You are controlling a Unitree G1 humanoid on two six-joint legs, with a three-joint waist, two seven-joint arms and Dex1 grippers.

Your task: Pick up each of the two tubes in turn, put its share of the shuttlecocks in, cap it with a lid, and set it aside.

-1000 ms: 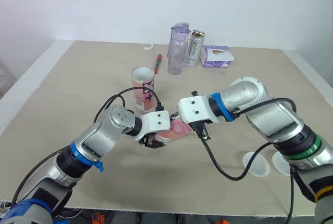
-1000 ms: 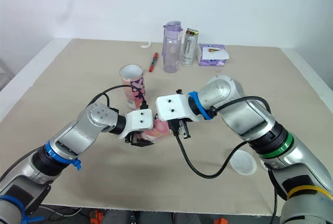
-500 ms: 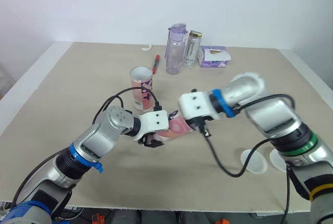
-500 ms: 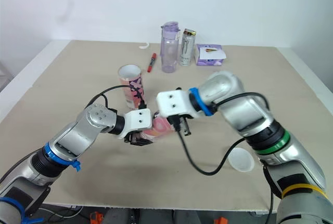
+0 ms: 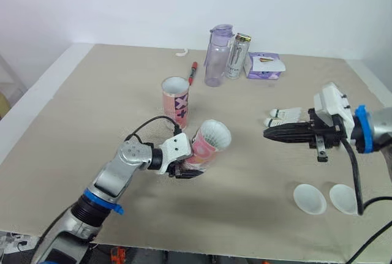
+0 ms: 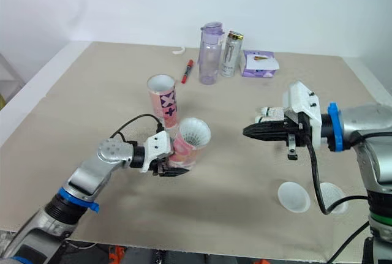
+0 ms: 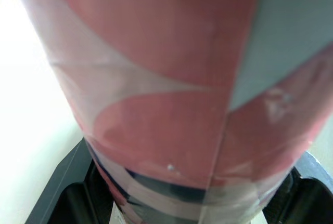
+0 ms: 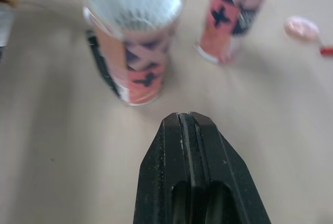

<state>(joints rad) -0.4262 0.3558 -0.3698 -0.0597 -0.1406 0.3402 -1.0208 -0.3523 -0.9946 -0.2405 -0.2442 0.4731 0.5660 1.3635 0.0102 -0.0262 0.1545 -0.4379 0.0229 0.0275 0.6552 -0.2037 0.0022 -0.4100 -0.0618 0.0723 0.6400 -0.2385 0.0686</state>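
Note:
My left gripper (image 5: 185,170) is shut on a pink patterned tube (image 5: 204,146), held tilted just above the table, its mouth toward my right. White shuttlecock feathers (image 5: 213,134) fill that mouth. In the left wrist view the tube (image 7: 171,94) sits between both fingers (image 7: 65,195). A second pink tube (image 5: 176,101) stands upright and open behind it. My right gripper (image 5: 268,134) is shut and empty, pointing at the held tube from well off to its right. A few loose shuttlecocks (image 5: 283,116) lie just behind the right gripper. Two white lids (image 5: 309,198) lie near the front right edge.
At the back stand a clear purple bottle (image 5: 218,56), a can (image 5: 236,56) and a tissue pack (image 5: 264,66). A red pen (image 5: 193,72) and a small white curved piece (image 5: 180,52) lie left of the bottle.
My right gripper has left the mouth of the held tube and drawn far back to the right, now shut. The tube's mouth has tilted upward, showing feathers. The camera has shifted.

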